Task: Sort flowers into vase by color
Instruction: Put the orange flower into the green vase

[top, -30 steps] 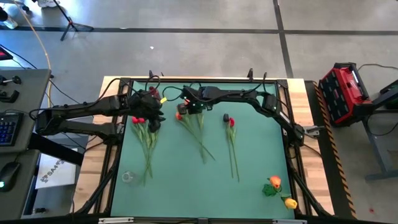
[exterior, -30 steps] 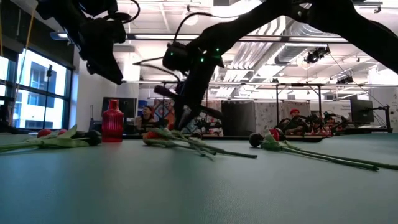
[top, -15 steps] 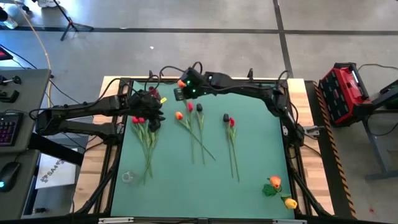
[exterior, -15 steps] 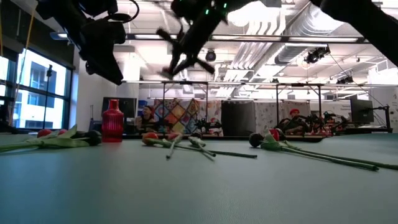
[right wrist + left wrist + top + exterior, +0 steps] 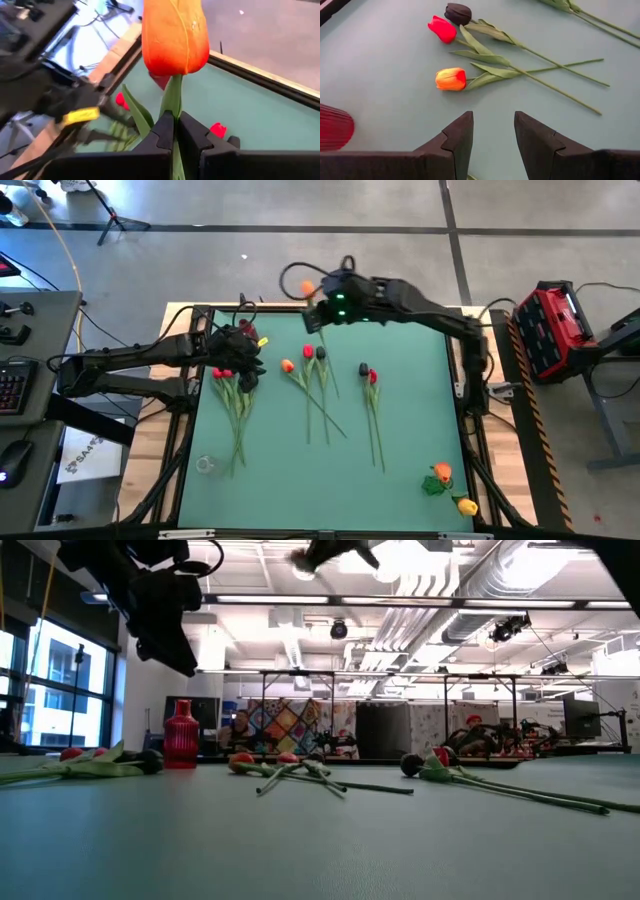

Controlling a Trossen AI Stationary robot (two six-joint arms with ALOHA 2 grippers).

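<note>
We see right tool point(image 5: 173, 131) raised over the bench's point(image 5: 400, 480) far edge, clamped on an orange tulip's point(image 5: 175, 35) stem | left tool point(image 5: 492, 131) parted, empty, above the bench near red vase point(image 5: 332, 127)

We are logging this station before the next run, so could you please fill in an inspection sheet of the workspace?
Surface: green mat, flat.
Job's things: tulips lie in groups on the mat; one orange tulip is lifted; red vase stands at the far edge.
Clutter: small clear item near the front left corner.
Grippers: right gripper shut on the orange tulip's stem, raised; left gripper open above the mat.
Cables: loops on the right arm.
Surroundings: red case, keyboard.
</note>
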